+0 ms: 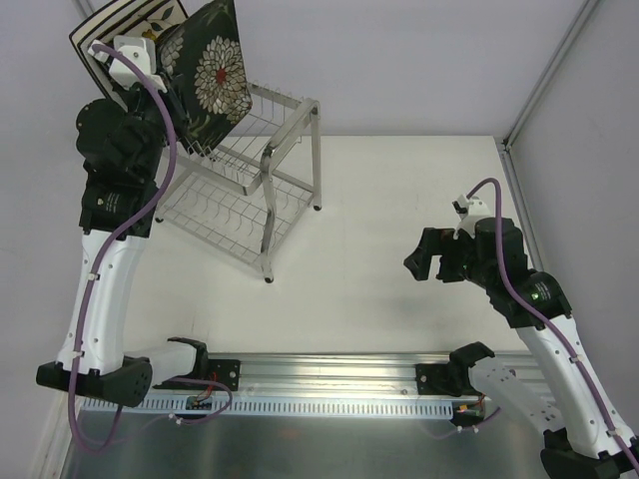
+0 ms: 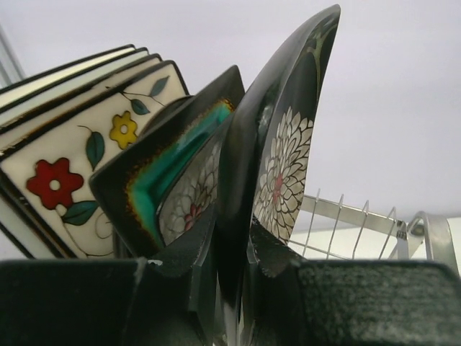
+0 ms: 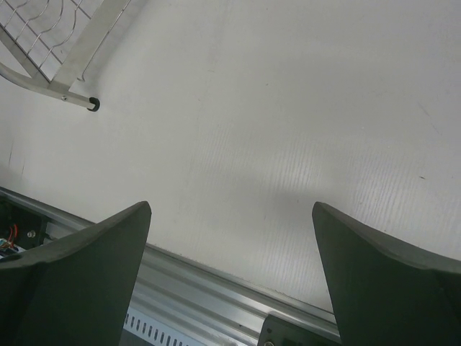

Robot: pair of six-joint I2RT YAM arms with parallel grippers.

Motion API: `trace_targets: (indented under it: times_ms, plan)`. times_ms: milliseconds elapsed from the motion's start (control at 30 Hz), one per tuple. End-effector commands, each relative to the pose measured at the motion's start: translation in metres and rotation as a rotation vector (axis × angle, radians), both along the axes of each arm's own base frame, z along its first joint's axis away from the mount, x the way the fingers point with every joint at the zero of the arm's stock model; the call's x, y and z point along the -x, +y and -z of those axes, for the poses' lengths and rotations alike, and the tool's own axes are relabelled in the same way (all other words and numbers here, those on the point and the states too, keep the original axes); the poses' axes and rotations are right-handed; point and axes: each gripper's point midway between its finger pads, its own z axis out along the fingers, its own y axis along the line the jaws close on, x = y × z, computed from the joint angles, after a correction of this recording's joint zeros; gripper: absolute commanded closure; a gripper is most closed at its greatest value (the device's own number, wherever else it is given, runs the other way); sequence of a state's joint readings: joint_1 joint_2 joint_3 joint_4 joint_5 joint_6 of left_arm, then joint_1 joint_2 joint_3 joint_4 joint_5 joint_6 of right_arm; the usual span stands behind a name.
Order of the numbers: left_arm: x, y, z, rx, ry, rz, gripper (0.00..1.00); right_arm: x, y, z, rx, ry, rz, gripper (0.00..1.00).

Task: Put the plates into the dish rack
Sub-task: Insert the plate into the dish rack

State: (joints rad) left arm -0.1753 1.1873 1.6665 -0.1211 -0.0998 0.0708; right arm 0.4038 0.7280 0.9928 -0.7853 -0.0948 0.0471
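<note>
The silver wire dish rack (image 1: 262, 180) stands at the far left of the table. Several plates stand on edge in its upper tier. In the left wrist view, from the left, they are white black-rimmed plates (image 2: 68, 68), the cream flowered plate (image 2: 68, 176), the dark teal-centred plate (image 2: 162, 173) and the dark plate with white blooms (image 2: 284, 162). My left gripper (image 2: 238, 256) is shut on the edge of the bloom plate (image 1: 218, 72), which stands upright at the right end of the row. No round plate can be made out. My right gripper (image 3: 230, 216) is open and empty above the bare table, also visible from the top (image 1: 424, 264).
The rack's wires (image 2: 360, 220) run on to the right of the held plate. A rack foot (image 3: 92, 105) shows at the top left of the right wrist view. A metal rail (image 1: 329, 379) runs along the near table edge. A frame post (image 1: 549, 70) stands at the far right.
</note>
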Motion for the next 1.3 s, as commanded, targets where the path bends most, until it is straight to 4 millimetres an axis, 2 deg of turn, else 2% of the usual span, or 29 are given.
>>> trace_targets:
  times_ms: [0,233,633,967,1267]
  plan:
    - [0.032,-0.004,-0.084,0.067,-0.321,0.068,1.0,0.002,-0.001,-0.004,0.005,-0.009,-0.02,0.0]
    - [0.014,-0.005,-0.067,0.052,-0.29,0.09,1.0,0.003,0.0,-0.005,0.009,-0.013,-0.032,0.0]
    - [-0.004,-0.009,-0.047,0.029,-0.242,0.13,1.0,0.002,0.001,-0.003,0.008,-0.012,-0.036,0.0]
    - [-0.011,-0.01,-0.032,0.023,-0.21,0.135,1.0,0.0,0.001,-0.001,0.009,-0.007,-0.035,0.01]
    - [-0.017,-0.012,-0.007,0.062,-0.16,0.145,1.0,-0.002,0.003,0.0,0.003,-0.009,-0.038,0.01]
